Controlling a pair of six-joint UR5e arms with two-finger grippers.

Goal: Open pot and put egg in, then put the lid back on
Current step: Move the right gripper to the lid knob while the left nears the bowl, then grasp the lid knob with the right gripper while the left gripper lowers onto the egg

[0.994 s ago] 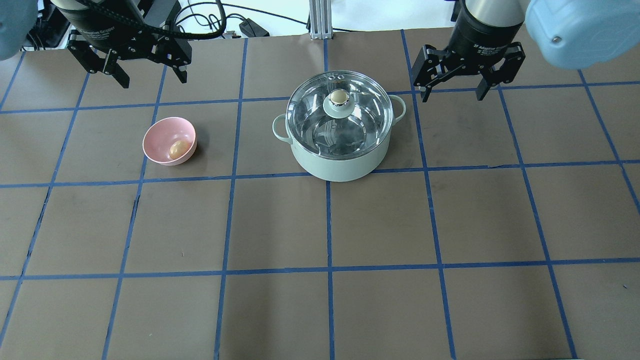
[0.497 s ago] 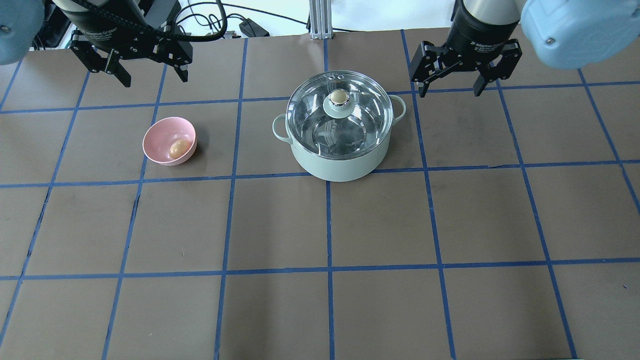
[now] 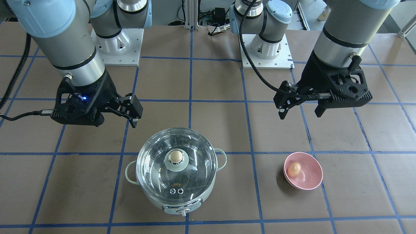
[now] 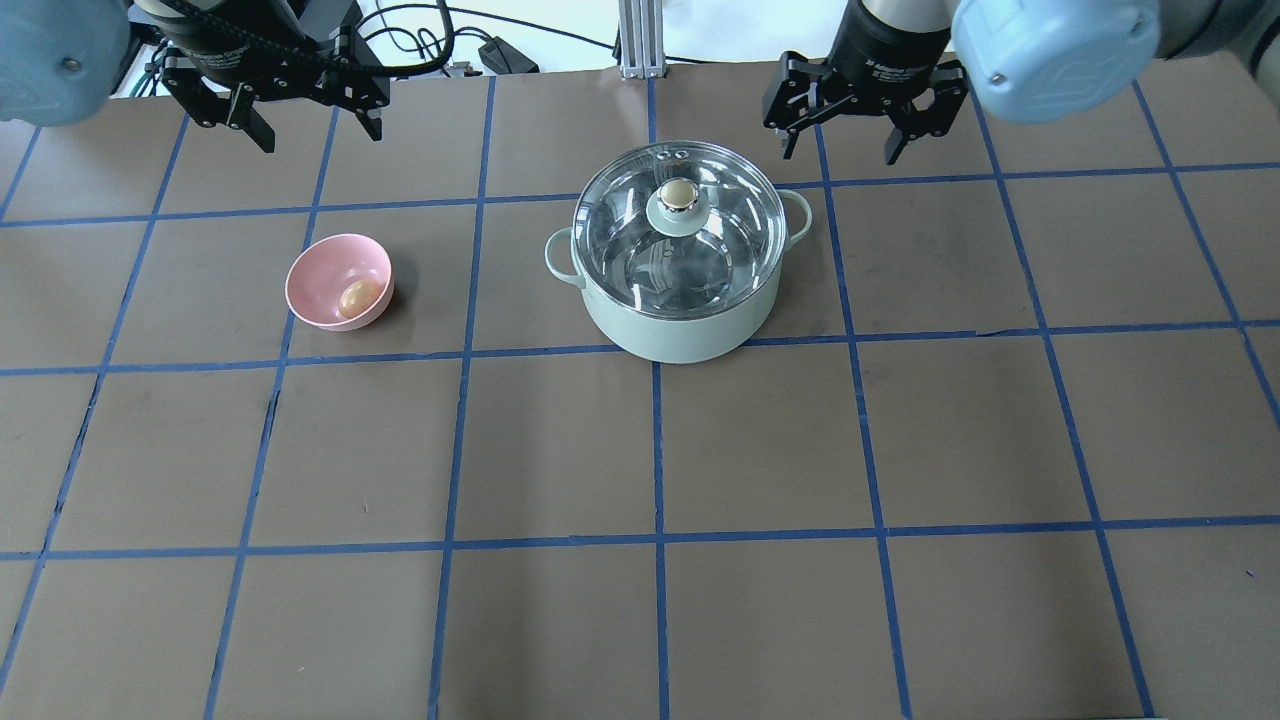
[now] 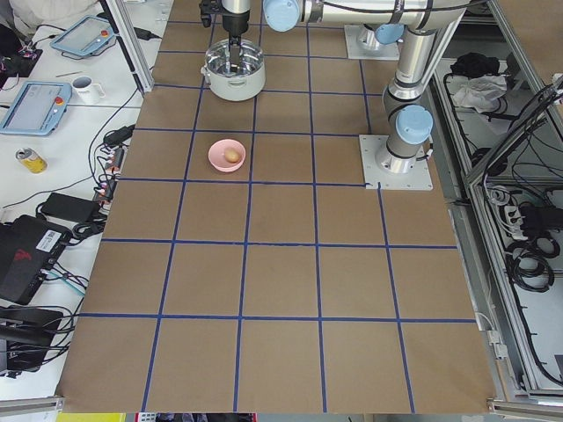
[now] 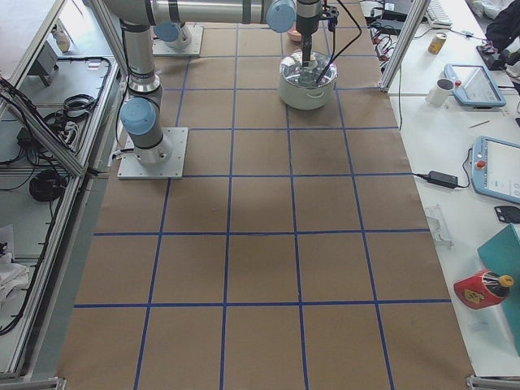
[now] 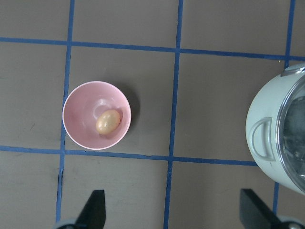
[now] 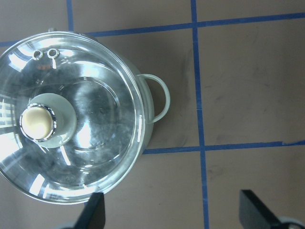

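The mint-green pot point(image 4: 680, 325) stands at the table's middle back with the glass lid point(image 4: 720, 235) on it, beige knob point(image 4: 678, 193) up. The pot point(image 3: 177, 200), lid point(image 3: 195, 169) and dial also show in the front view. The tan egg point(image 4: 354, 298) lies in a pink bowl point(image 4: 320, 262) left of the pot, as the front view point(image 3: 294, 169) and left wrist view point(image 7: 108, 121) also show. My left gripper point(image 4: 320, 135) is open and empty, high behind the bowl. My right gripper point(image 4: 838, 152) is open and empty, just behind the pot's right handle point(image 8: 159, 98).
The brown table carries a blue tape grid. An aluminium post point(image 4: 640, 40) and cables lie at the back edge. The two arm bases point(image 3: 117, 45) point(image 3: 266, 48) stand on the robot's side. A bench with tablets point(image 5: 31, 101) stands along the table's back edge.
My right gripper has moved left and back, from right of the pot to just behind its right handle. My left gripper has shifted slightly back. Pot, lid, bowl and egg have not moved.
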